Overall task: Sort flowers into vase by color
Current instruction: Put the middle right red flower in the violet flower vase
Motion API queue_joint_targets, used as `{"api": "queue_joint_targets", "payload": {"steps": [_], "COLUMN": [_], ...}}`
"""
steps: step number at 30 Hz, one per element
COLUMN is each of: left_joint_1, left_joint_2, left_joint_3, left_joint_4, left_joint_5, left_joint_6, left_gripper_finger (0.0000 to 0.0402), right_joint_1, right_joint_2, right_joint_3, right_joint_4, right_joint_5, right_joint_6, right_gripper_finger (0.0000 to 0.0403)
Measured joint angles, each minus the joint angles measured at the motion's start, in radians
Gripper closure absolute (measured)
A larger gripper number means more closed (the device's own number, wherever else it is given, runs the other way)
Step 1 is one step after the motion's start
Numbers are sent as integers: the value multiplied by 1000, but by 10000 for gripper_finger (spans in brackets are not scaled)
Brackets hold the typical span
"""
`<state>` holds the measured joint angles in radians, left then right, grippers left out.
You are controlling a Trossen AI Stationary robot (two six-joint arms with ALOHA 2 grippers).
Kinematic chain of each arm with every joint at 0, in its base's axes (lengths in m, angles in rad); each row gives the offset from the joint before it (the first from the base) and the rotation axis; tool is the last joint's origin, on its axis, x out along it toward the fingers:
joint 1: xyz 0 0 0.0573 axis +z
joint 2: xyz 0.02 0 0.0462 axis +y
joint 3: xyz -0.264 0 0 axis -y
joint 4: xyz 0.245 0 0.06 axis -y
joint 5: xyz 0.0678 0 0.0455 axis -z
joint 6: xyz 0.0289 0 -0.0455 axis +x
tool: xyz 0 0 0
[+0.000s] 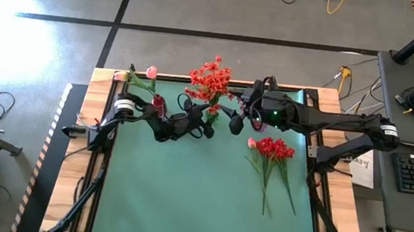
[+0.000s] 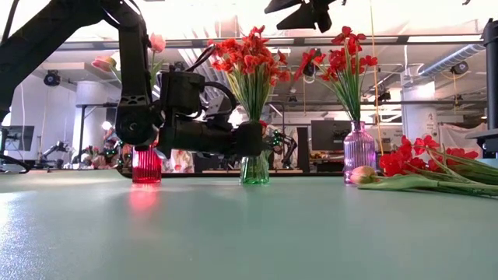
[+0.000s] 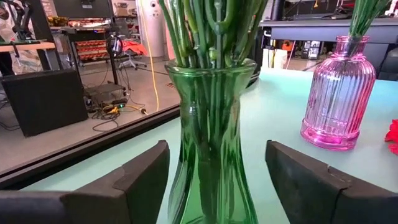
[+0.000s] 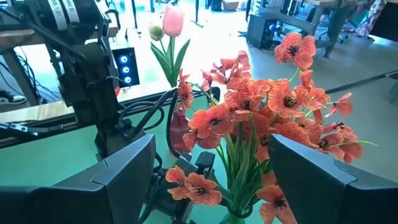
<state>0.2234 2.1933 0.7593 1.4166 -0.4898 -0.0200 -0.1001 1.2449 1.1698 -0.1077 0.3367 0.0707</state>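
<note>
1. Green glass fills my left wrist view: the green vase [image 3: 211, 143] stands between the two dark fingers [image 3: 140, 180] of my left claw [image 1: 207, 127], jaws apart on either side of it and, as far as I can see, not touching the glass.
2. Orange-red flowers [image 4: 261, 118] stand in that vase, right ahead of my right claw [image 1: 235, 121], which hangs over them with jaws wide and nothing held.
3. Behind my left claw sits the red vase [image 2: 146, 165] with its pink tulips [image 4: 173, 22] and, beyond the claw, the pink vase [image 3: 339, 93].
4. Deep red flowers [image 1: 274, 149] lie loose on the green mat [image 1: 184, 197], beside my right arm; a pink bud [image 1: 251, 143] seems to lie among them.
5. To do this well, I judge the left claw should steady the vase low down, gently, while the right pulls clear without snagging blossoms.
</note>
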Motion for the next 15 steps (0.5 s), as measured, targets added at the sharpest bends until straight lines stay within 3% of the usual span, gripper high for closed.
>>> {"api": "queue_joint_targets", "payload": {"steps": [8,15], "left_joint_1": [-13,-33], "left_joint_2": [-10,-55], "left_joint_3": [-25,-88], "left_joint_4": [-1,-1], "left_joint_5": [-72,-78], "left_joint_6": [-1,-23], "left_gripper_finger": [116,109], "right_joint_1": [0,0], "right_joint_2": [-2,-10], "right_joint_3": [0,0], "right_joint_4": [-1,-18], "right_joint_5": [3,4], "right_joint_6": [-15,-19], "right_gripper_finger": [101,101]}}
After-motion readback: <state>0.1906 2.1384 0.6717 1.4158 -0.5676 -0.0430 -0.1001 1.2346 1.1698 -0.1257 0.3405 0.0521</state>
